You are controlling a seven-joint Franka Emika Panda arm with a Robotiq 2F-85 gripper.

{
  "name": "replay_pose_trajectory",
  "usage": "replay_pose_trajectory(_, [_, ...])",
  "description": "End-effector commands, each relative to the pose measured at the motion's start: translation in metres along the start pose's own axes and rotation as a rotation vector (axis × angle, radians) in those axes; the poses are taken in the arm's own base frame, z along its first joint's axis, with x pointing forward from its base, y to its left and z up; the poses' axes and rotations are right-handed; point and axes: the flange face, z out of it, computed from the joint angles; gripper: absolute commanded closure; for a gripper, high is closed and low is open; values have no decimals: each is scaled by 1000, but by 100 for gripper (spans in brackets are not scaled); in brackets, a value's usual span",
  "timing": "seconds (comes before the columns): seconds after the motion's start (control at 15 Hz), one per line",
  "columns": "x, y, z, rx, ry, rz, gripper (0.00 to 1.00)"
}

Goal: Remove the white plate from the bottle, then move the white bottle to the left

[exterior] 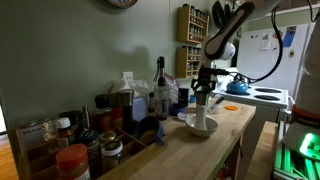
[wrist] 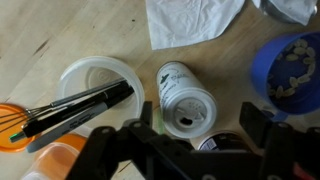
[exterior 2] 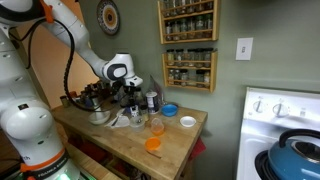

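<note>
The white bottle (wrist: 180, 85) stands upright on the wooden table, its perforated cap bare with nothing on it. It also shows in an exterior view (exterior: 203, 118). My gripper (wrist: 200, 118) is open just above it, with one finger on each side of the cap and not touching it. The gripper also shows in both exterior views (exterior: 203, 97) (exterior 2: 133, 103). The white plate (exterior 2: 187, 122), a small flat disc, lies on the table near the edge, beyond the blue bowl. It is out of the wrist view.
A white bowl (wrist: 70, 75) holding dark utensils stands close beside the bottle. A blue bowl (wrist: 262, 70) is on its other side, a white cloth (wrist: 195, 20) beyond it, and an orange cup (exterior 2: 153, 143) nearby. Dark bottles and jars (exterior: 160, 85) crowd the table's back.
</note>
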Motion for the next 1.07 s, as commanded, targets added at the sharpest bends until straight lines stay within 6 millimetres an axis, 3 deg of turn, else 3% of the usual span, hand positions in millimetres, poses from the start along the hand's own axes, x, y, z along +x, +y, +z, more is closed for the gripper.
replay_pose_trajectory(0.0, [5,-3,7,-14,23,8,42])
replay_pose_trajectory(0.27, [7,-4,6,-35,39,12,69])
replay_pose_trajectory(0.6, [-7,-9,-12,-50,26,17,69])
replay_pose_trajectory(1.0, [-37,-32,-54,39,-11,-99,69])
